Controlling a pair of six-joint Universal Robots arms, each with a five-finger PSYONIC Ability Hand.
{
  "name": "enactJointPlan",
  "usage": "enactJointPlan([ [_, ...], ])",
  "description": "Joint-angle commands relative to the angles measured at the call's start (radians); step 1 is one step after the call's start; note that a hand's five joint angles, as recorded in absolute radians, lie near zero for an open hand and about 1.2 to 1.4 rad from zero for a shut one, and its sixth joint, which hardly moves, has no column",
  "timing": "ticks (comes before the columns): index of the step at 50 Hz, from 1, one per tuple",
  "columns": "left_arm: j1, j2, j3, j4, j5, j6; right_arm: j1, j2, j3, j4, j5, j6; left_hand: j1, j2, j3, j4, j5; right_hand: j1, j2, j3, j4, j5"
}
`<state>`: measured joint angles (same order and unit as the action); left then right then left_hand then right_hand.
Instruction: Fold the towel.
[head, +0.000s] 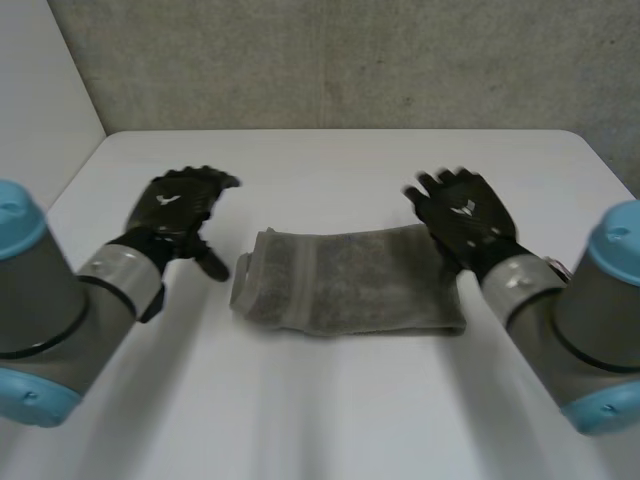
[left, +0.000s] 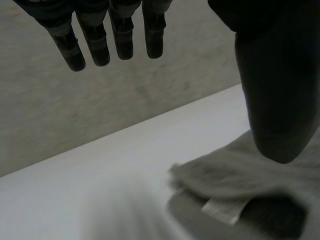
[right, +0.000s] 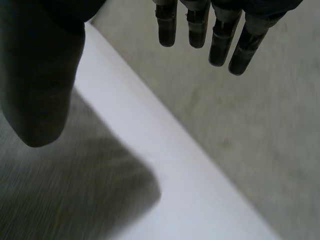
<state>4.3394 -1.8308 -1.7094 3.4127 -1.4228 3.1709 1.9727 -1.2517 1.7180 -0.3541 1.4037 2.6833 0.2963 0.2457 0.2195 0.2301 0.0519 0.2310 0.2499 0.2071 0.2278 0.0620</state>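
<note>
While a grey wall (head: 330, 60) stands behind, the white table (head: 350, 420) bears the towel (head: 350, 280).

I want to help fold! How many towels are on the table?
1. A grey towel lies folded on the white table, between the left hand and the right hand. None seems hidden.

A white table (head: 340, 160) stands against a rough grey wall (head: 330, 60), evenly lit
</note>
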Motion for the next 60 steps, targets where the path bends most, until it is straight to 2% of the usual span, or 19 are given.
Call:
enactJointPlan([
  [1, -0.136, -0.097, 0.097, -0.007, -0.005, -0.017, -0.119, 0.014, 0.119, 0.102, -0.066, 0.078, -0.106, -0.056, -0.045, -0.056, -0.036, -0.056, -0.075, -0.033, -0.053, -0.062],
  [5, -0.181, -0.182, 0.138, -0.007, -0.033, -0.014, -0.141, 0.043, 0.137, 0.095, -0.121, 0.104, -0.106, -0.056, -0.045, -0.056, -0.036, 0.051, 0.032, -0.033, -0.053, 0.045],
  [7, -0.188, -0.211, 0.149, -0.007, -0.051, -0.011, -0.144, 0.060, 0.135, 0.072, -0.150, 0.115, -0.106, -0.056, -0.045, -0.056, -0.036, 0.261, 0.242, -0.033, -0.053, 0.256],
  [13, -0.192, -0.301, 0.163, -0.010, -0.116, 0.010, -0.143, 0.112, 0.130, 0.027, -0.150, 0.113, -0.106, -0.056, -0.045, -0.056, -0.036, 0.558, 0.539, -0.033, -0.053, 0.552],
  [16, -0.181, -0.317, 0.154, -0.013, -0.137, 0.017, -0.144, 0.124, 0.130, 0.029, -0.149, 0.107, -0.106, -0.056, -0.045, -0.056, -0.036, 0.609, 0.590, -0.033, -0.053, 0.603],
  [18, -0.178, -0.317, 0.146, -0.015, -0.145, 0.018, -0.146, 0.130, 0.130, 0.032, -0.150, 0.102, -0.109, -0.059, -0.045, -0.056, -0.039, 0.874, 0.855, -0.033, -0.053, 0.869],
  [19, -0.172, -0.315, 0.143, -0.016, -0.149, 0.017, -0.146, 0.130, 0.130, 0.032, -0.150, 0.102, -0.109, -0.059, -0.045, -0.056, -0.039, 0.876, 0.857, -0.033, -0.053, 0.870],
  [21, -0.170, -0.314, 0.136, -0.018, -0.153, 0.017, -0.173, 0.111, 0.133, 0.035, -0.152, 0.099, -0.112, -0.062, -0.045, -0.056, -0.042, 1.164, 1.145, -0.033, -0.053, 1.158],
  [30, -0.178, -0.237, 0.065, -0.021, -0.150, 0.003, -0.244, -0.040, 0.138, 0.107, -0.164, 0.061, -0.112, -0.062, -0.045, -0.056, -0.042, 1.165, 1.146, -0.033, -0.053, 1.160],
  [35, -0.195, -0.153, 0.024, -0.027, -0.150, -0.019, -0.222, -0.078, 0.081, 0.156, -0.170, 0.013, -0.112, -0.062, -0.045, -0.056, -0.042, 1.165, 1.146, -0.033, -0.053, 1.160],
  [37, -0.199, -0.122, 0.016, -0.030, -0.151, -0.034, -0.131, -0.074, 0.007, 0.165, -0.170, 0.009, -0.112, -0.062, -0.045, -0.056, -0.042, 1.165, 1.146, -0.033, -0.053, 1.160],
  [38, -0.198, -0.095, 0.010, -0.035, -0.153, -0.051, -0.130, -0.074, 0.006, 0.165, -0.170, 0.009, -0.112, -0.062, -0.045, -0.056, -0.042, 1.165, 1.146, -0.033, -0.053, 1.160],
  [40, -0.190, -0.067, 0.004, -0.038, -0.153, -0.066, -0.008, -0.034, -0.075, 0.158, -0.152, 0.006, -0.112, -0.062, -0.045, -0.056, -0.042, 1.165, 1.146, -0.033, -0.053, 1.160],
  [41, -0.181, -0.032, -0.007, -0.043, -0.159, -0.083, -0.008, -0.034, -0.075, 0.158, -0.152, 0.006, -0.112, -0.062, -0.045, -0.056, -0.042, 1.165, 1.146, -0.033, -0.053, 1.160],
  [44, -0.134, 0.040, -0.030, -0.043, -0.169, -0.094, 0.135, 0.085, -0.211, 0.164, -0.138, 0.001, -0.112, -0.062, -0.045, -0.056, -0.042, 1.165, 1.146, -0.033, -0.053, 1.160],
  [45, -0.133, 0.041, -0.030, -0.043, -0.169, -0.094, 0.135, 0.086, -0.212, 0.164, -0.138, 0.001, -0.112, -0.062, -0.045, -0.056, -0.042, 1.165, 1.146, -0.033, -0.053, 1.160],
  [47, -0.048, 0.129, -0.058, -0.041, -0.191, -0.091, 0.175, 0.132, -0.250, 0.161, -0.141, 0.003, -0.112, -0.062, -0.045, -0.056, -0.042, 1.165, 1.146, -0.033, -0.053, 1.160],
  [53, 0.043, 0.177, -0.076, -0.036, -0.194, -0.086, 0.319, 0.291, -0.386, 0.120, -0.152, 0.047, -0.112, -0.062, -0.045, -0.056, -0.042, 1.165, 1.146, -0.033, -0.053, 1.160],
  [60, 0.066, 0.162, -0.076, -0.033, -0.189, -0.086, 0.380, 0.387, -0.430, 0.066, -0.160, 0.251, -0.112, -0.062, -0.045, -0.056, -0.042, 1.165, 1.146, -0.033, -0.053, 1.160],
])
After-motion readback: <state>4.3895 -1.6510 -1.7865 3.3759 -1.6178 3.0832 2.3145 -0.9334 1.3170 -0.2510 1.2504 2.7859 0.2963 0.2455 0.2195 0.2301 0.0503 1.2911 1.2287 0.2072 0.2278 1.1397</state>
